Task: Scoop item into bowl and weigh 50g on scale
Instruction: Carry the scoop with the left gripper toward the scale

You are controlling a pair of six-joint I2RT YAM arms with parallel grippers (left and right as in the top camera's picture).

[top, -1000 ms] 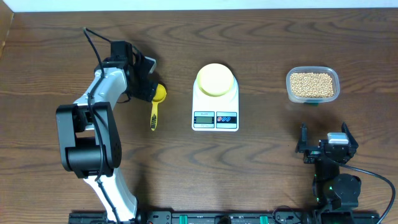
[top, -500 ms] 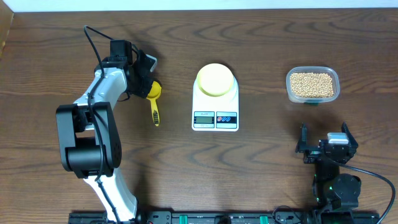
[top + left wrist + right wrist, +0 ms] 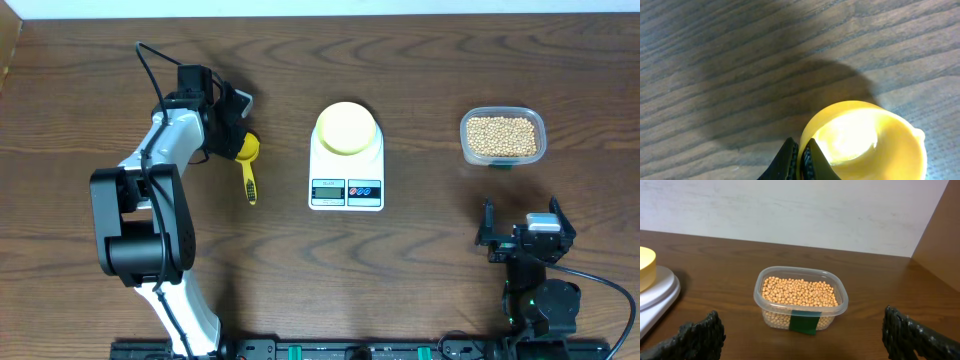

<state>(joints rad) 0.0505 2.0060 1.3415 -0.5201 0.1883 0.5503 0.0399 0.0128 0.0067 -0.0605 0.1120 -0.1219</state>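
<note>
A yellow measuring spoon (image 3: 248,165) lies on the table left of the scale (image 3: 346,178). My left gripper (image 3: 232,137) is shut on the rim of its cup; in the left wrist view the two fingertips (image 3: 790,152) pinch the yellow wall of the spoon (image 3: 865,142) between them. The pale-yellow bowl (image 3: 346,128) stands on the scale's platform. The tan beans (image 3: 501,134) fill a clear tub (image 3: 540,130) at the right. My right gripper (image 3: 525,238) rests open near the front edge, facing the tub of beans (image 3: 800,291) from a distance.
The right wrist view shows the bowl's edge (image 3: 645,265) on the scale (image 3: 657,292) at far left and a green label (image 3: 804,321) on the tub's front. A pale wall runs behind the table. The left arm's base (image 3: 246,349) stands at front left.
My left gripper has shut on the spoon's cup rim. The spoon's head has shifted slightly left and its handle has swung a little. The right arm has not moved.
</note>
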